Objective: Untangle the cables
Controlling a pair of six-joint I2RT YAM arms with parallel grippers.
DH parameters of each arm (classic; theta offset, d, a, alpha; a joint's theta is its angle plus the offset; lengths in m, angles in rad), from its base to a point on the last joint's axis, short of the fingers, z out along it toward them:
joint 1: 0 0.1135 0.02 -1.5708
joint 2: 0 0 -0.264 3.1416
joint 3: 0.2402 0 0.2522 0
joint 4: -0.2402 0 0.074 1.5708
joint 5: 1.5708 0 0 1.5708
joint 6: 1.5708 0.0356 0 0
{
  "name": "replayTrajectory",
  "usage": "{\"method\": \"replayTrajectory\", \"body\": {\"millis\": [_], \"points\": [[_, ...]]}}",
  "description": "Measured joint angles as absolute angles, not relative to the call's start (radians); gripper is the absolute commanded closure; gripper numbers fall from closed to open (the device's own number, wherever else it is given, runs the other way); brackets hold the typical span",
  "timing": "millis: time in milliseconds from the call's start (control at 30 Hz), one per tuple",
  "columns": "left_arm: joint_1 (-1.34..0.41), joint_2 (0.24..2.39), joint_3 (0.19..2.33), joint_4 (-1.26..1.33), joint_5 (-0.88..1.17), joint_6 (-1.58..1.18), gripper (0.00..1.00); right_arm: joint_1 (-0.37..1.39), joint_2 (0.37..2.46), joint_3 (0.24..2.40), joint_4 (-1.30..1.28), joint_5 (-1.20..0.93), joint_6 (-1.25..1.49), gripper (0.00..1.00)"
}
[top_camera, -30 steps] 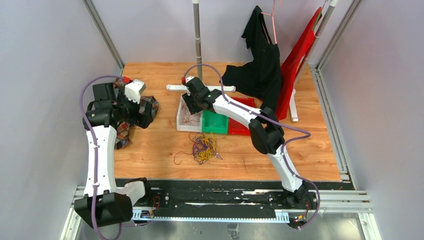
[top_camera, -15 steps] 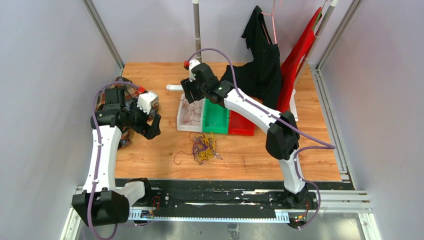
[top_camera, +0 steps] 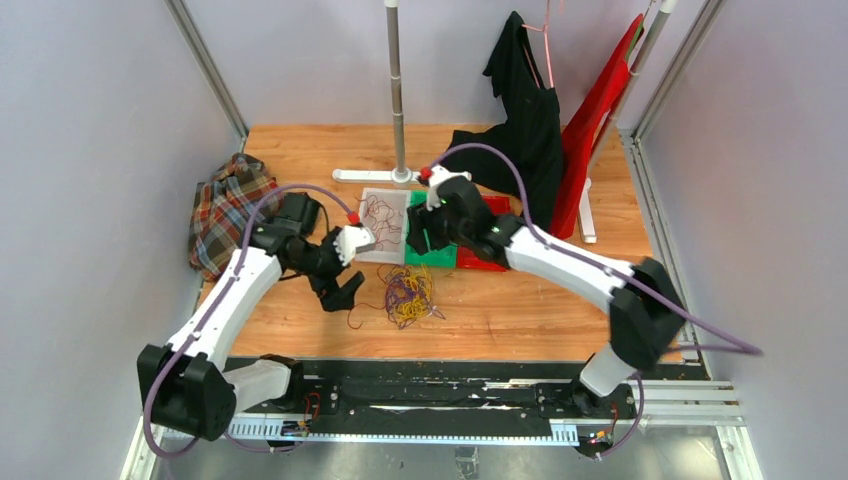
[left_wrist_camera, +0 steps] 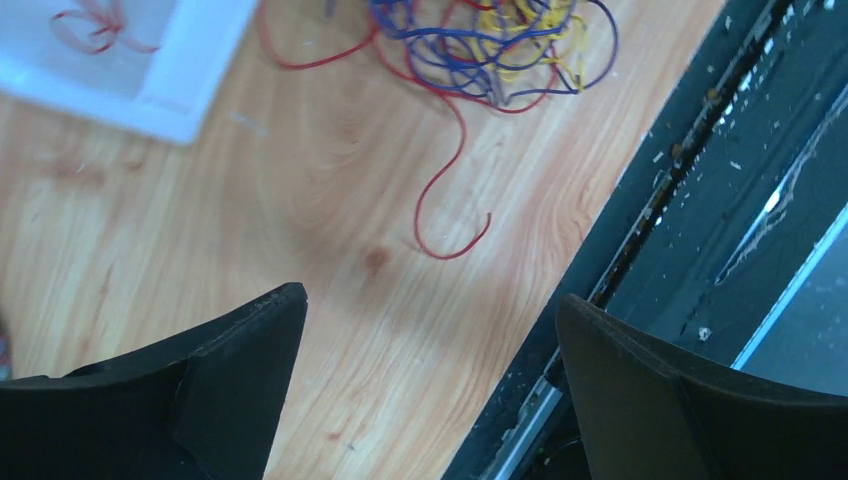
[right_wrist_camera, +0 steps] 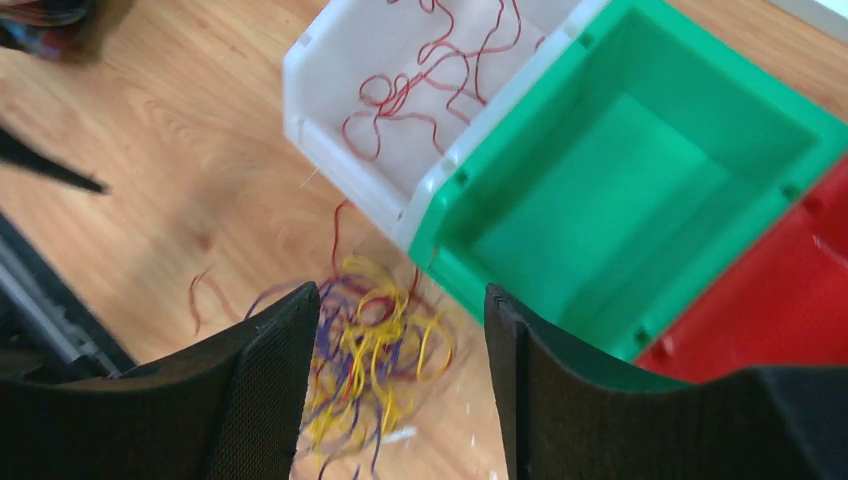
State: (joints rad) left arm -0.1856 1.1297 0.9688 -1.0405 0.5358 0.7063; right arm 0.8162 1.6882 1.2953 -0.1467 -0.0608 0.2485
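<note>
A tangle of red, yellow and blue-purple cables (top_camera: 407,296) lies on the wooden table in front of the bins; it also shows in the left wrist view (left_wrist_camera: 495,45) and the right wrist view (right_wrist_camera: 375,350). Loose red strands (top_camera: 380,213) lie in the white bin (top_camera: 368,250). One red strand (left_wrist_camera: 445,190) trails from the tangle. My left gripper (top_camera: 345,292) is open and empty, just left of the tangle. My right gripper (top_camera: 420,240) is open and empty above the green bin (top_camera: 432,250), behind the tangle.
A red bin (top_camera: 485,258) stands right of the green one. A plaid cloth (top_camera: 228,205) lies at the left. A pole stand (top_camera: 398,100) rises at the back, with black (top_camera: 520,130) and red garments (top_camera: 600,110) hanging at the back right. The black front rail (left_wrist_camera: 700,200) borders the table.
My left gripper swung from the plaid cloth rightward to beside the tangle. My right gripper drew back from over the white bin to above the green bin.
</note>
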Motion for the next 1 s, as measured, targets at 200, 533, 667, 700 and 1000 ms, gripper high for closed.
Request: {"method": "replayTrajectory", "body": {"millis": [200,533,667,700,1000], "points": [[-0.372,1.224,0.897,-0.965,0.48,0.744,0.1,0.816,1.394,1.018,-0.024,-0.045,0.339,0.38],[-0.479,1.38,0.812,-0.733,0.381,0.794,0.5,0.816,1.206,0.852,-0.004,-0.004,0.421,0.41],[-0.49,1.419,0.799,-0.668,0.354,0.825,0.8,0.816,1.153,0.852,0.01,-0.003,0.428,0.43],[-0.493,1.428,0.797,-0.659,0.35,0.827,0.87,0.816,1.143,0.852,0.012,-0.003,0.428,0.43],[-0.498,1.242,0.791,-0.819,0.371,0.881,0.99,0.816,1.137,0.852,0.052,-0.013,0.429,0.43]]}}
